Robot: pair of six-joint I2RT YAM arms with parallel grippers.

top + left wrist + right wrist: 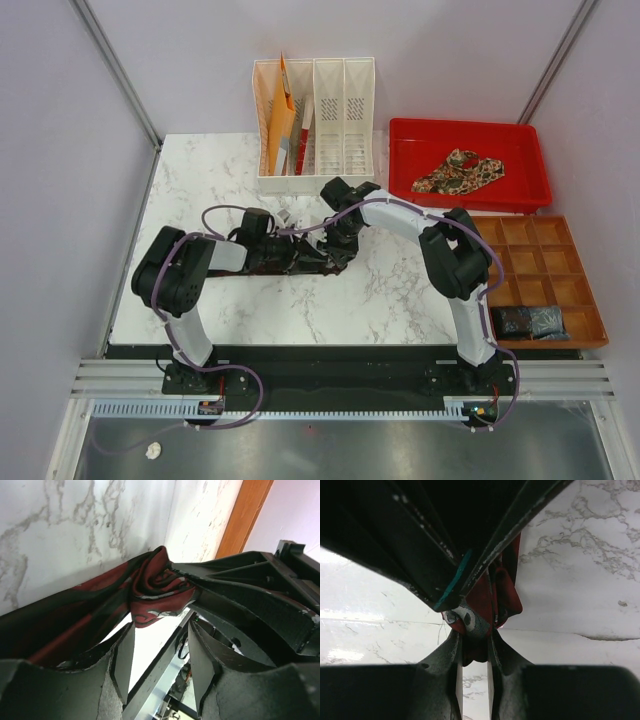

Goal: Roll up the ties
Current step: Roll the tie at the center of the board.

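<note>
A dark maroon tie (157,582) lies on the marble table (230,170), one end wound into a small roll. My right gripper (476,642) is shut on that roll (497,592) and holds it just above the table. My left gripper (161,629) is open just behind the roll, with the flat length of the tie (65,615) running past its left finger. In the top view both grippers meet mid-table, left (298,256) and right (336,250). A tan-and-brown paisley tie (458,172) lies crumpled in the red tray (400,140).
A white file rack (345,100) with orange folders (282,115) stands at the back. An orange compartment tray (530,245) at the right holds two dark rolled ties (530,322) in its near compartments. Frame posts stand at both back corners.
</note>
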